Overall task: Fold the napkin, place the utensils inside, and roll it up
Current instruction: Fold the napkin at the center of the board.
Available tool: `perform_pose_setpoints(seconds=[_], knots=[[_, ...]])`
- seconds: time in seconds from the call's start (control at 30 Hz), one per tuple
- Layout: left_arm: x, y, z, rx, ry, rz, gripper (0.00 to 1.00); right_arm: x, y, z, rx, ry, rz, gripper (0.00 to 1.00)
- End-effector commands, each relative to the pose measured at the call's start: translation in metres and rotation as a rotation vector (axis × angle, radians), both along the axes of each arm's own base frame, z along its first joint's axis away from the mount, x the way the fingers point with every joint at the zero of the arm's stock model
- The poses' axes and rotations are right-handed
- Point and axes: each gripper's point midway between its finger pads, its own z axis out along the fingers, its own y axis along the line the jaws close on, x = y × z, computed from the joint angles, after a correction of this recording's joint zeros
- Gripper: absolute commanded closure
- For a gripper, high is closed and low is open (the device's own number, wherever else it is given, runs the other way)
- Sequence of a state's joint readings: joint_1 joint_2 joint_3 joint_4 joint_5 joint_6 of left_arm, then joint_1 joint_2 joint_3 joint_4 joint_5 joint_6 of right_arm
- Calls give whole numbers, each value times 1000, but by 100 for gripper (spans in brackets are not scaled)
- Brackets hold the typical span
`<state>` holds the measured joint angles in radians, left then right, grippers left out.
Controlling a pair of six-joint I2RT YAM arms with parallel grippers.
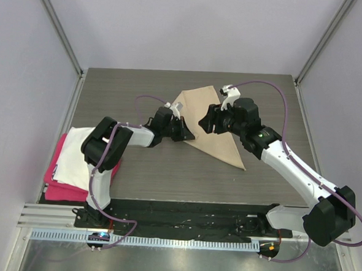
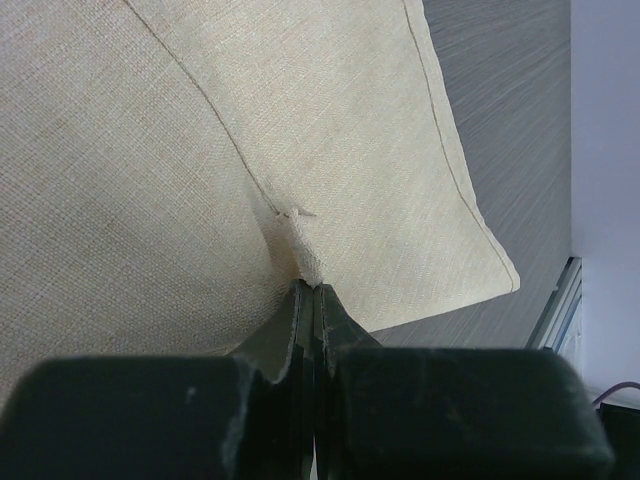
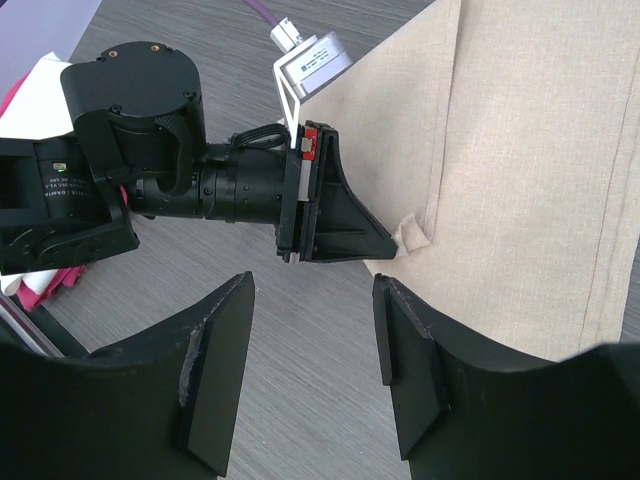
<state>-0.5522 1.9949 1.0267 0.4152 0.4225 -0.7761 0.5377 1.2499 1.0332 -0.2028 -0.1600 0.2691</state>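
Observation:
The beige napkin (image 1: 222, 145) lies folded into a long triangle at the middle of the table. My left gripper (image 1: 190, 136) is shut on a small pinch of its left edge, seen up close in the left wrist view (image 2: 312, 288), where the napkin (image 2: 150, 150) fills the frame. My right gripper (image 1: 204, 123) is open and empty, hovering just right of the left gripper. In the right wrist view it (image 3: 312, 300) stands over bare table beside the napkin (image 3: 520, 170), with the left gripper (image 3: 340, 220) in front. The spoon is out of view.
A white cloth (image 1: 78, 154) lies on a pink-red cloth (image 1: 58, 186) at the table's left edge. Grey walls and metal posts ring the table. Purple cables loop above both arms.

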Motion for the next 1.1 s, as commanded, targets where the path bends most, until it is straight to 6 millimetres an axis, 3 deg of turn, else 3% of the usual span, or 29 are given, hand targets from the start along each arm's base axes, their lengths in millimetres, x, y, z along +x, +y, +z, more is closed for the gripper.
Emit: perform_pose_setpoints(seconds=[0.0, 0.1, 0.3, 0.33, 0.4, 0.5, 0.73, 0.9, 0.97, 1.03, 1.07], knots=[[-3, -7, 16, -22, -63, -34, 100, -2, 2, 15, 36, -43, -2, 41], [-4, -6, 15, -8, -55, -35, 99, -1, 1, 14, 33, -40, -5, 41], [-5, -5, 20, -3, -61, -34, 69, -3, -1, 14, 34, -38, -14, 41], [-3, -6, 23, -2, -67, -31, 58, -4, -2, 17, 36, -43, -14, 41], [-1, -7, 31, -10, -84, -32, 49, -4, -4, 18, 36, -46, -20, 40], [2, -12, 42, -17, -104, -40, 41, -6, -6, 21, 39, -52, -31, 40], [8, -17, 70, -38, -140, -49, 36, -6, -24, 27, 29, -63, -121, 39], [13, -8, 108, -3, -206, -22, 32, 1, -62, 12, -22, 1, -302, 36], [12, 8, 103, 75, -168, -1, 31, 1, -77, 0, -23, 55, -365, 34], [21, 28, 119, 135, -179, 66, 30, 0, -105, -20, -35, 143, -444, 34], [18, 49, 110, 200, -115, 103, 29, -2, -115, -33, -24, 198, -481, 34]])
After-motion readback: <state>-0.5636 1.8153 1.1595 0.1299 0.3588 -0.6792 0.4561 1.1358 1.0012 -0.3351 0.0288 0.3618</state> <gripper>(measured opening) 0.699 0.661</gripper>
